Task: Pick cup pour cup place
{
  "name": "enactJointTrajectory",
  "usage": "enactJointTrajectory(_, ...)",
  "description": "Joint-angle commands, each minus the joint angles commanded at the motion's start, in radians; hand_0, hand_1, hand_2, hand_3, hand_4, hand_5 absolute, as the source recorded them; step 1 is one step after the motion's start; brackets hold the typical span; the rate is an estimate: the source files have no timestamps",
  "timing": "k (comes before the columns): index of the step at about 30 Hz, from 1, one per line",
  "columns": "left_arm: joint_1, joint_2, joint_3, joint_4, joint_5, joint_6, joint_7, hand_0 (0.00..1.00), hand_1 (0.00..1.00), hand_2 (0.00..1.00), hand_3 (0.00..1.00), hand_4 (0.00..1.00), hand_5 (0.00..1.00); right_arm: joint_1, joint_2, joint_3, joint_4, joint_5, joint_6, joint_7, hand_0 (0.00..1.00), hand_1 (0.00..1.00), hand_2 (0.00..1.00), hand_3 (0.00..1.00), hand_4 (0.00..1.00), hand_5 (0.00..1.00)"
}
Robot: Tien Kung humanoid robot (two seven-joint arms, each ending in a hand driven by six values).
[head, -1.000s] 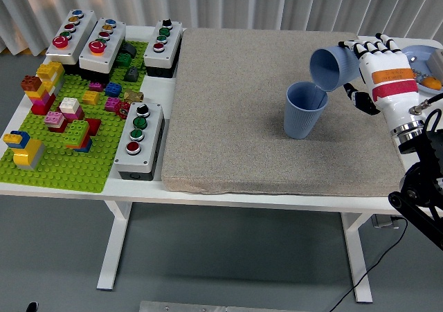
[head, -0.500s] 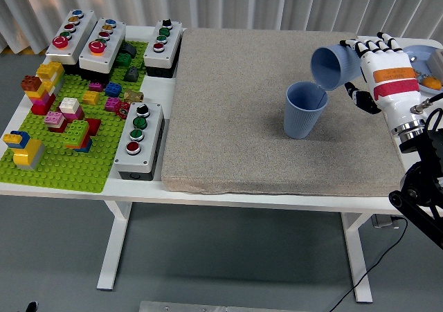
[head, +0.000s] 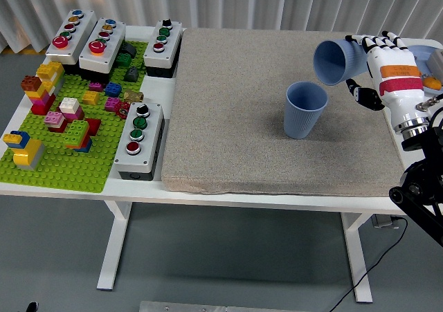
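A blue ribbed cup (head: 304,109) stands upright on the grey mat (head: 242,97), right of its middle. My right hand (head: 377,63), white with black finger joints, is shut on a second blue cup (head: 335,61). It holds that cup tipped on its side, mouth facing left and down, above and to the right of the standing cup. The two cups do not touch. My left arm is not in view.
A green brick baseplate (head: 62,161) with several coloured bricks lies at the left. Several grey button boxes (head: 139,139) stand on and beside it. A blue plate (head: 423,52) with an orange item sits at the far right edge behind my hand.
My right hand has lifted the tipped cup up and to the right, away from the rim of the standing cup. The standing cup has not moved.
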Motion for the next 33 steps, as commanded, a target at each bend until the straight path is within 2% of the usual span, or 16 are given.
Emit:
enactJointTrajectory(14,0.009,0.0,0.008,0.0,-0.008,0.001,0.0,0.704,0.662,0.734,0.675,0.479,0.972,-0.023,0.021,0.025,-0.027,0.409,0.0,0.12,0.921,0.746,0.644,0.639,0.702,0.061)
enactJointTrajectory(24,0.015,0.0,0.015,0.0,-0.016,0.001,-0.001,0.703,0.662,0.734,0.674,0.479,0.973,-0.033,0.027,0.048,-0.025,0.586,0.0,0.158,0.918,0.746,0.644,0.639,0.703,0.061)
enactJointTrajectory(33,0.01,0.0,0.01,0.0,-0.008,0.001,0.0,0.703,0.662,0.734,0.674,0.478,0.971,-0.045,0.032,0.094,-0.035,0.846,0.034,0.211,0.918,0.746,0.643,0.639,0.703,0.063)
